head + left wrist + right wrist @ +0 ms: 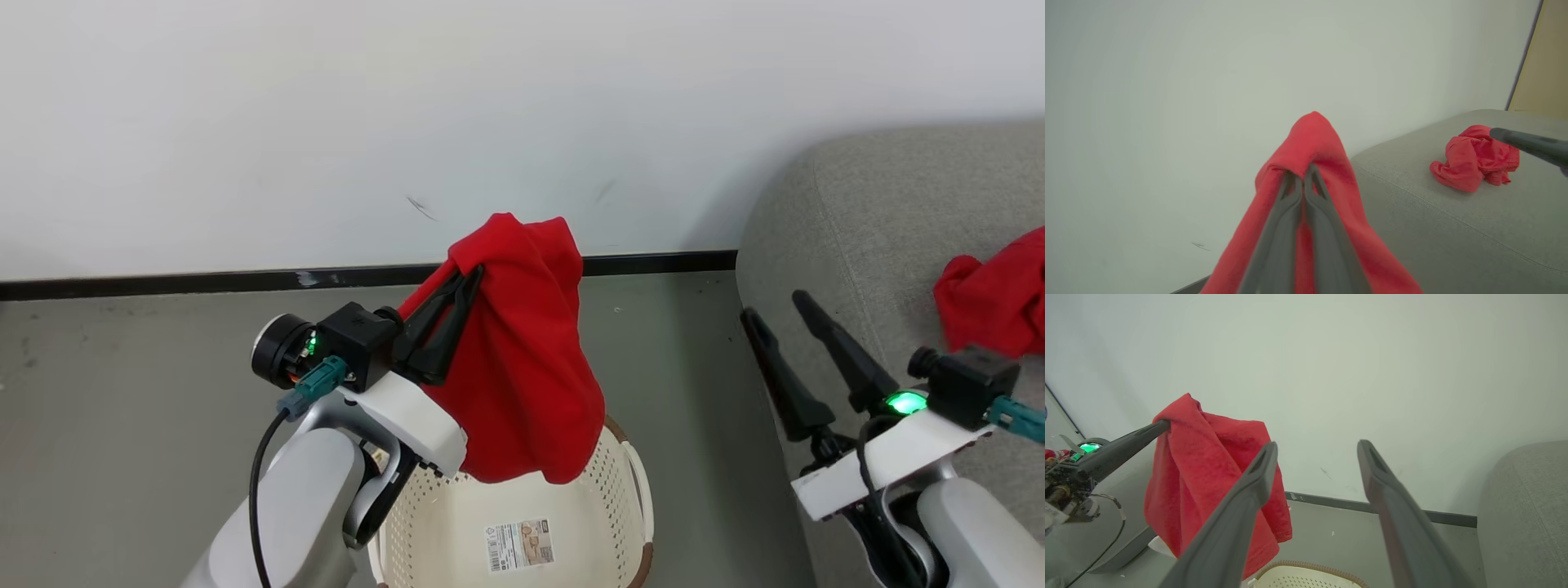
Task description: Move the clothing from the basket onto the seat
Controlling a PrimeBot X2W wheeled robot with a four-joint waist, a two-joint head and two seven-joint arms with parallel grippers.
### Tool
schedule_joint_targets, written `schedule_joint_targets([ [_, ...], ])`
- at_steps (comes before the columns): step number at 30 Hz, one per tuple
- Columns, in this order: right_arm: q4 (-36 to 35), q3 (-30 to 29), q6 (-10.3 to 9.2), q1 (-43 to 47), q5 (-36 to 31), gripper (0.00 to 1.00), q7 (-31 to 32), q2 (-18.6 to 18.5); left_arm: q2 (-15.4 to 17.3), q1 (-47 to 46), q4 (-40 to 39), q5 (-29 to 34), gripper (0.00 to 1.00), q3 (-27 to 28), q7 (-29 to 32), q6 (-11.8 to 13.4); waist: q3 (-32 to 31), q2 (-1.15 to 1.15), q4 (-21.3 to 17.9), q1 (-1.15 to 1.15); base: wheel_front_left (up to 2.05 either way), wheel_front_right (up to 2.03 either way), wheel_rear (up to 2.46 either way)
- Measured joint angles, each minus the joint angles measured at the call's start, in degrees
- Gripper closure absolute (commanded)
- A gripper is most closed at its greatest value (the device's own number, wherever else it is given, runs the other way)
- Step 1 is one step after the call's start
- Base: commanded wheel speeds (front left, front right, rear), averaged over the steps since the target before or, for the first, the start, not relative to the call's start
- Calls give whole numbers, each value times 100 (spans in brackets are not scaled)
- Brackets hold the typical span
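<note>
Presently found the left tool (472, 276) clamped fully shut, two long dark fingers pinching a fold near the top of a soft bright red fabric garment (522, 367). Held that garment lifted above the oval cream-white perforated plastic basket (433, 531) with brown woven-look rim, hem hanging just over the opening and apart from the paper label (520, 545) inside the basket. Confirmed the same pinch from the left wrist view, cloth draped over both fingertips.

Found the right tool (774, 305) spread wide, gripping nothing, poised just beside the near side of the large grey woven-fabric sofa (857, 245) with rounded corners. Noted a second crumpled red garment (992, 298) lying on the sofa cushion, beyond that tool.

Judged the step in hand as bringing in the right tool to grasp the garment too, above the basket.

Flagged the following hazards:
- Slippage from the narrow pinch, caused by a fast swing or the weight of the hanging cloth.
- Snagging of the trailing hem on the basket rim, caused by sideways travel without enough height; possible dragging or tipping of the basket.
- Fouling on the spread fingers of the right tool, standing between basket and sofa.
- Early release by the left tool, before the right tool has closed on the cloth.
</note>
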Motion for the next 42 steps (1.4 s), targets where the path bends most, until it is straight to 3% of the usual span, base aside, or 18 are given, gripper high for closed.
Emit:
schedule_joint_targets([
  [10, 194, 1111, 0, 41, 0, 0, 1, -19, -24, 68, -334, -26, 100, -221, 244, -101, -168, 0, 86, 0, 0, 0, 0],
  [26, 432, 1613, 0, -555, 38, 0, 1, -82, -123, 265, -797, -78, 100, -772, 515, -213, -159, 0, 367, 0, 0, 0, 0],
  [42, 595, 2699, 0, -939, 532, 0, 1, -204, -157, 285, -1110, -33, 100, -1147, 552, -298, -85, 0, 681, 0, 0, 0, 0],
])
